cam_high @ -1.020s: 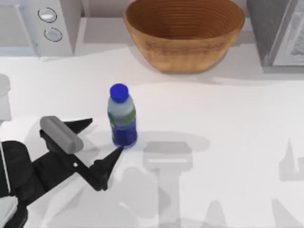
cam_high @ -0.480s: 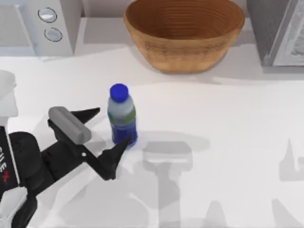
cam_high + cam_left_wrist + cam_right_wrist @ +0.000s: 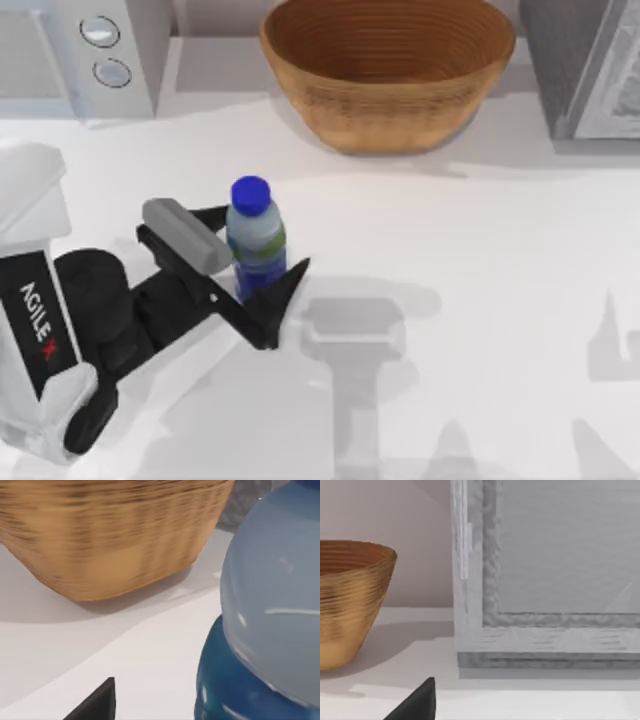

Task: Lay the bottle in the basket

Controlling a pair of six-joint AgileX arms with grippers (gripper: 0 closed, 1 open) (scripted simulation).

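The plastic bottle (image 3: 257,243) stood upright on the desk (image 3: 480,260), near the middle and well short of the wicker basket (image 3: 388,70) at the far edge. The left gripper (image 3: 262,262) had its jaws spread wide on either side of the bottle's dark blue base, apparently to pinch it low, not yet closed

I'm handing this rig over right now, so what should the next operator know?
Left gripper: open, fingers on either side of the bottle, not closed on it.
Right gripper: parked off to the right, near the grey cabinet.
Bottle: upright on the table, left of centre.
Basket: at the back, nothing in it.
Done: the left gripper is in place at the bottle.
Left: grip, lift, carry to the basket, lay the bottle inside.
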